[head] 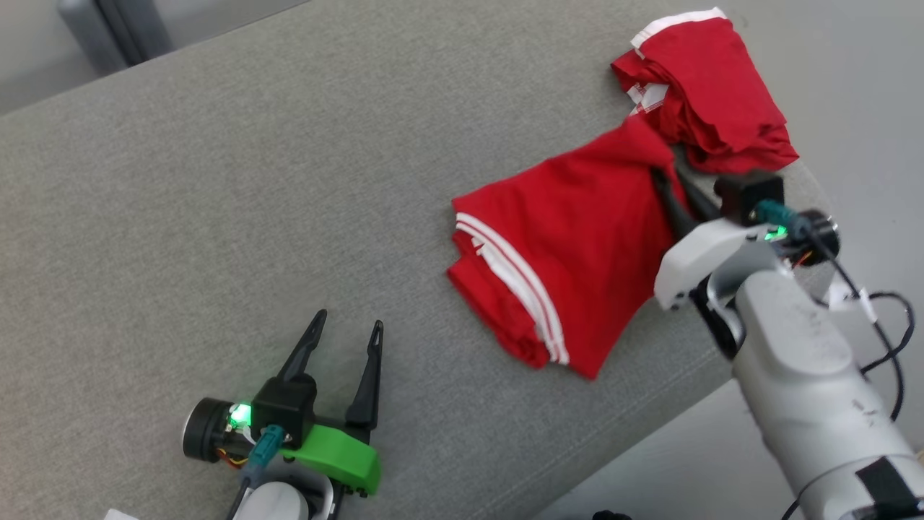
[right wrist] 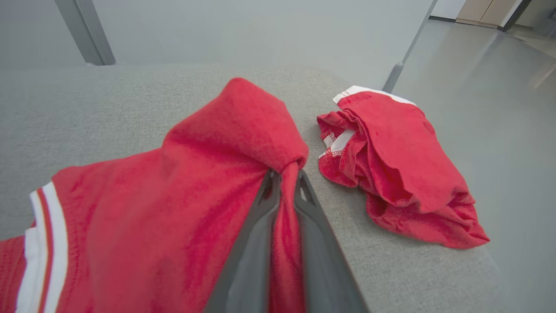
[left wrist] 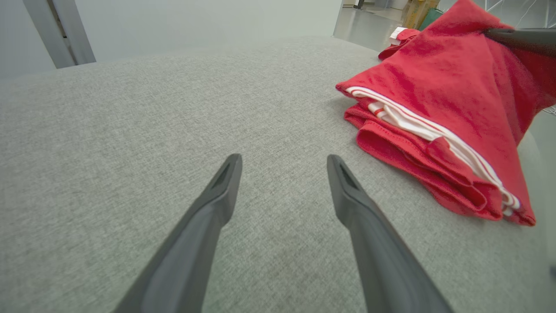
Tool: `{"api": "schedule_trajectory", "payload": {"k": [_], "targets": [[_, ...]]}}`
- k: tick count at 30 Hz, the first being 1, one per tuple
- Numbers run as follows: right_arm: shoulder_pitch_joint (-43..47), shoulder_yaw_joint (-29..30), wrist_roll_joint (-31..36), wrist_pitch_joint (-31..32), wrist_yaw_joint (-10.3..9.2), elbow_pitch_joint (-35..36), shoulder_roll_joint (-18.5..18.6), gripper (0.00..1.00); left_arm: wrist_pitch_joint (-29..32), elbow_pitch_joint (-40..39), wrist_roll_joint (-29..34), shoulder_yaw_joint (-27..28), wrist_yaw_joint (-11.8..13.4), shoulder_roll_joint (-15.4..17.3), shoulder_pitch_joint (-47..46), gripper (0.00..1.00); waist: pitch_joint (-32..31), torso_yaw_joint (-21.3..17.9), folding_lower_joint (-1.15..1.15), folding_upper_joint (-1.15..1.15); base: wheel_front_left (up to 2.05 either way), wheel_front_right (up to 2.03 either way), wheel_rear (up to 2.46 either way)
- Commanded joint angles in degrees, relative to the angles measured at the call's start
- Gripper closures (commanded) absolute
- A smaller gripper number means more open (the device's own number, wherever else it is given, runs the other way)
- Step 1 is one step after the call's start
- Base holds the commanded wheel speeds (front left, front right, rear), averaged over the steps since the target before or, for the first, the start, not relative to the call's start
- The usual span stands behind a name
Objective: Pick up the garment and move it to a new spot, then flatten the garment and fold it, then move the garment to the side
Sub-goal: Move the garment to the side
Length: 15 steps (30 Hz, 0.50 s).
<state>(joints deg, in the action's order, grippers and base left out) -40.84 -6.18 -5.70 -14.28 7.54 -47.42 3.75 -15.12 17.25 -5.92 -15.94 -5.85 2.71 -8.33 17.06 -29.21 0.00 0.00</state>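
The garment [head: 570, 245] is red with white stripes, bunched on the right side of the grey padded table [head: 253, 180]. My right gripper [head: 668, 184] is shut on a pinched fold of it, lifting a peak of cloth; the right wrist view shows the garment [right wrist: 208, 174] squeezed between the gripper [right wrist: 284, 178]. In the left wrist view the garment [left wrist: 438, 113] lies to the right. My left gripper [head: 346, 325] hovers open over bare table at the lower left, its fingers [left wrist: 226, 178] spread with nothing between them.
A second red garment [head: 704, 90] with white trim lies crumpled at the table's far right corner [right wrist: 399, 169], close to the edge. The table's right edge runs just past my right arm [head: 794, 347]. A grey post [head: 115, 29] stands behind the table.
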Motion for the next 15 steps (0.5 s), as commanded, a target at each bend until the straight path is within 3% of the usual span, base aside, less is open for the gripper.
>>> {"api": "schedule_trajectory", "payload": {"k": [1,13,14,15], "targets": [[-2.27,1.13,1.14,0.45,-0.12,-0.89,1.64,1.00,0.00,0.10,0.66,0.34,-0.24,0.41,-0.96,0.00,1.89,1.91,0.00,0.00,0.00,0.00,0.00],[-16.36,11.48,14.76,6.06,-0.12,-6.26,16.83,1.00,0.00,0.39,1.77,1.62,-1.19,0.41,-4.32,0.00,6.65,7.61,0.00,0.00,0.00,0.00,0.00],[-16.90,12.75,15.82,6.25,-0.12,-6.52,17.77,0.82,0.00,0.53,1.88,1.74,-1.20,0.41,-4.44,0.00,6.89,7.97,0.00,0.00,0.00,0.00,0.00],[-17.16,13.70,17.02,6.50,-0.12,-6.76,18.29,0.36,0.00,0.65,2.01,1.80,-1.24,0.43,-4.54,0.00,7.00,8.22,0.00,0.00,0.00,0.00,0.00]]}}
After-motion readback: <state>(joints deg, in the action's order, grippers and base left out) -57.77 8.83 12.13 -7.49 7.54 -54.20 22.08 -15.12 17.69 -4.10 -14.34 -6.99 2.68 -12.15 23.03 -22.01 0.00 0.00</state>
